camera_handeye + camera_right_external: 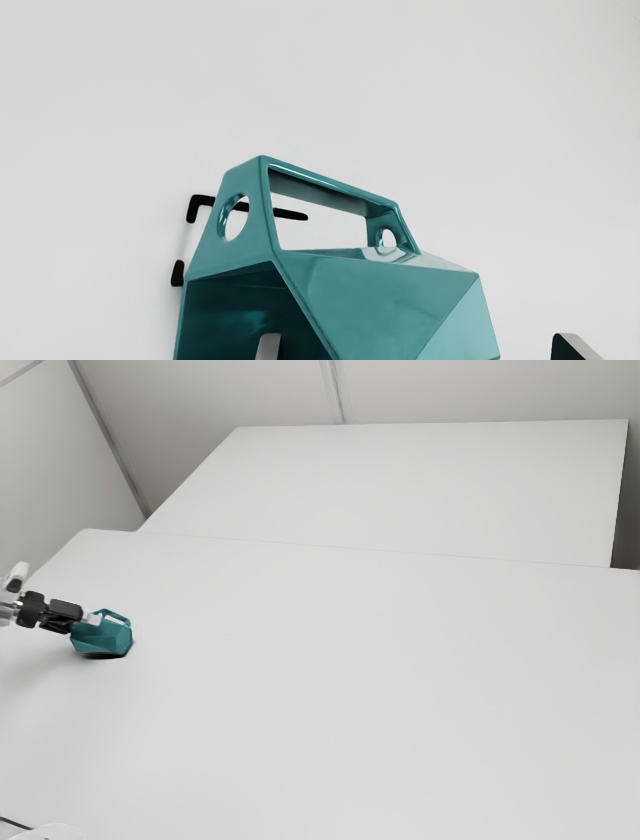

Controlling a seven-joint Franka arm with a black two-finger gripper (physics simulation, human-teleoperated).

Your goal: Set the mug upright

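Observation:
The teal faceted mug (104,641) lies on its side on the white table, handle up, near the exterior view's left edge. Over its near side reaches the black gripper (91,620), its light tips overlapping the mug there. From the hand, the mug (380,295) shows its dark hollow mouth and its framed handle. The gripper (419,346) stands wide apart: one fingertip (270,347) is at the mouth, in front of the dark inside, and the other is beyond the opposite end with a gap to the mug. The mug's lower part is cut off in the wrist view.
The white table (380,690) extends far toward the exterior view's right. Behind it stands another pale flat surface (400,485), with walls around. A whitish object (52,832) and a dark cable are at the exterior view's lower left corner.

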